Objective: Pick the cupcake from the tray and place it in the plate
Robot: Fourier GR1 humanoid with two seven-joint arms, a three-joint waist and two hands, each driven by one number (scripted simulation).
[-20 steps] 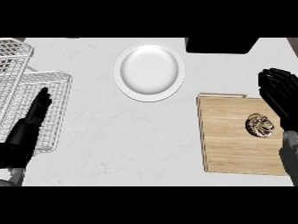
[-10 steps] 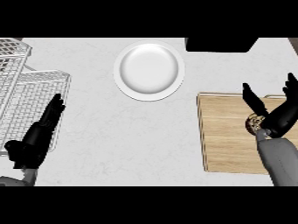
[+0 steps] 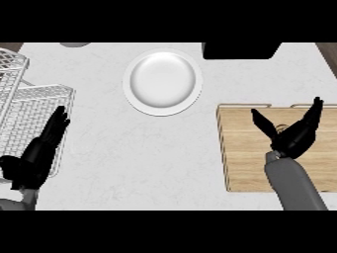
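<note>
- Cupcake (image 3: 282, 129) sits on the wooden tray (image 3: 244, 163), low on the white counter (image 3: 142, 158), in the gap between my right hand's (image 3: 296, 136) spread thumb and fingers; nothing gripped.
- My left hand (image 3: 39, 155) rests open beside the wire rack (image 3: 10, 99).
- Farther off lies the white plate (image 3: 163, 81).
- Little of the cupcake shows.

The plate (image 3: 162, 81) lies near the counter's (image 3: 149, 158) rear edge, about midway. The tray (image 3: 244, 158) lies toward the right edge; wire racks (image 3: 14, 106) occupy the left edge. A cupcake, probably, sits on the tray, mostly hidden.
</note>
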